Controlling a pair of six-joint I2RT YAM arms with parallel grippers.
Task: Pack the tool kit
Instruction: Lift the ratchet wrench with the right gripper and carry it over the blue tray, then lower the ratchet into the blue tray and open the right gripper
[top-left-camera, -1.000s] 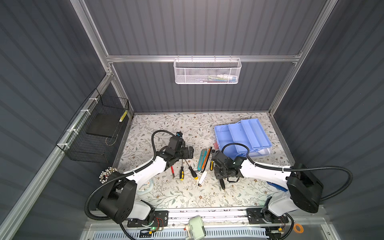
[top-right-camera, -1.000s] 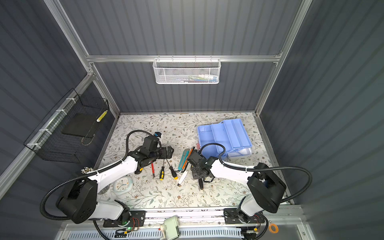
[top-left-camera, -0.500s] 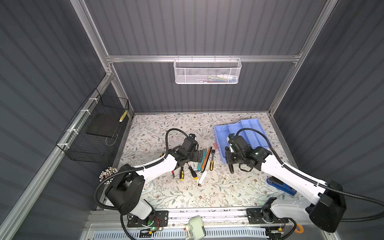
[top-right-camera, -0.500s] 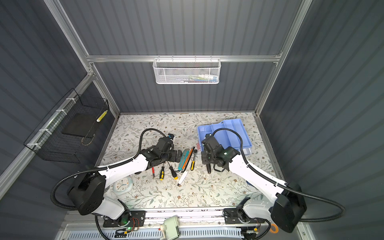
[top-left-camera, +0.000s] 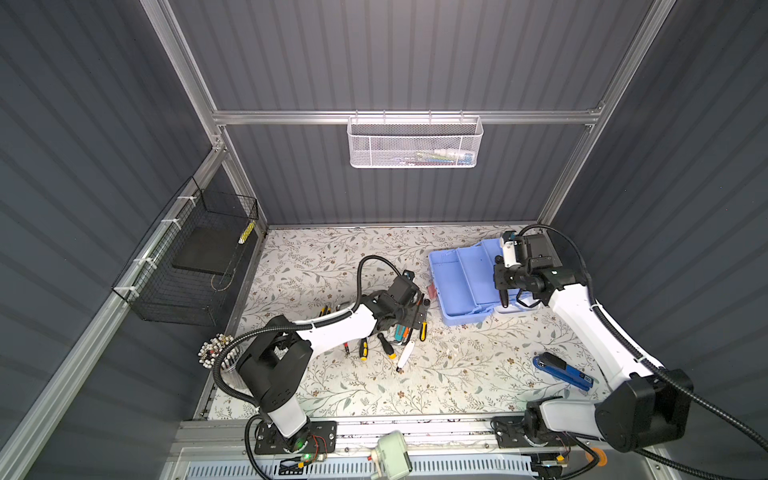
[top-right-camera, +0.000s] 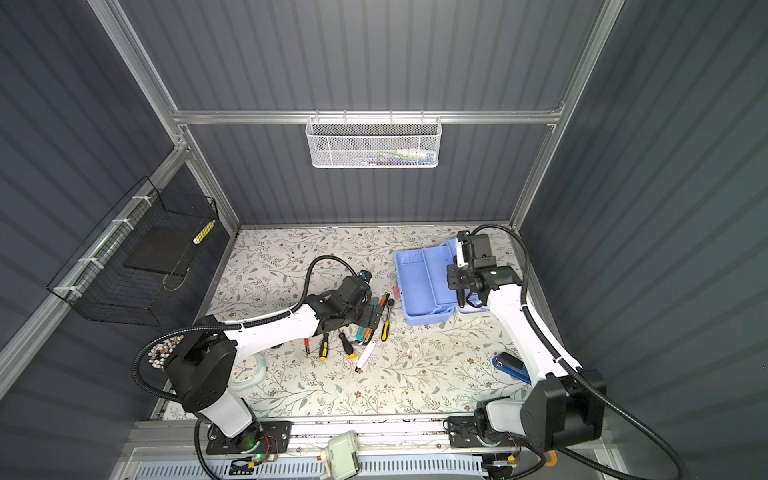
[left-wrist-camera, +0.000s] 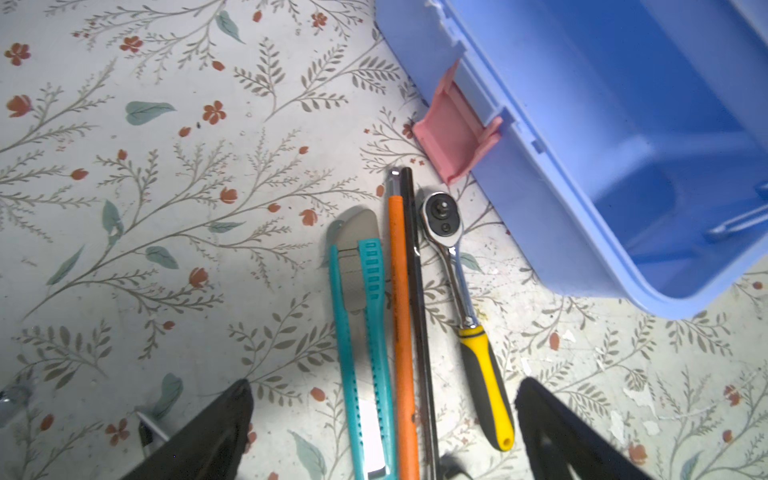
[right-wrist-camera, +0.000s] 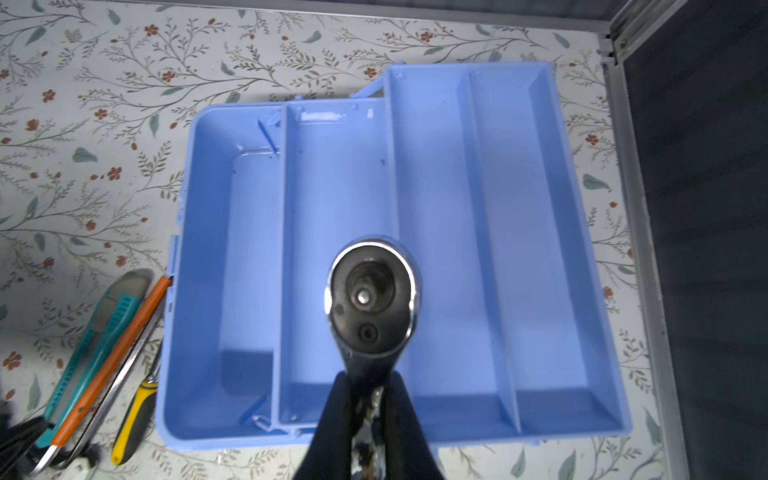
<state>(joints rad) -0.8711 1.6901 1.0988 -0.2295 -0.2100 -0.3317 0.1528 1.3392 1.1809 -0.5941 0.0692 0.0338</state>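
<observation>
Box (top-left-camera: 455, 286) of blue plastic sits open near the far right corner of the surface (top-left-camera: 316, 266). Its trays go up like 3 steps, and its pink latch (left-wrist-camera: 455, 141) hangs on the side that faces the middle of the surface.

The right tool (right-wrist-camera: 370, 399) is squeezed tight on a shiny ratchet (right-wrist-camera: 371, 299). The ratchet is held with its round head toward the back and its black handle toward the front, right over the box, above the middle tray. It looks apart from the tray, but I cannot tell how far up it is.

The left tool (left-wrist-camera: 384, 388) is spread wide and holds nothing. It hangs low over a row of things that lie side by side near the middle of the surface, just beside the latch side of the box. Between its 2 black fingers (left-wrist-camera: 208, 432) lie a teal knife (left-wrist-camera: 359, 332), an orange stick (left-wrist-camera: 401, 332), a thin black rod (left-wrist-camera: 417, 291) and a ratchet with a yellow handle (left-wrist-camera: 484, 386). The head of that ratchet is near the box wall but does not touch it.

Closer to the front edge lie a black and yellow screwdriver (top-left-camera: 363, 348), a black screwdriver with a yellow end (top-left-camera: 387, 345) beside it and a white stick (top-left-camera: 405, 356). A blue stapler (top-left-camera: 561, 372) lies near the right edge, well apart from the box.
</observation>
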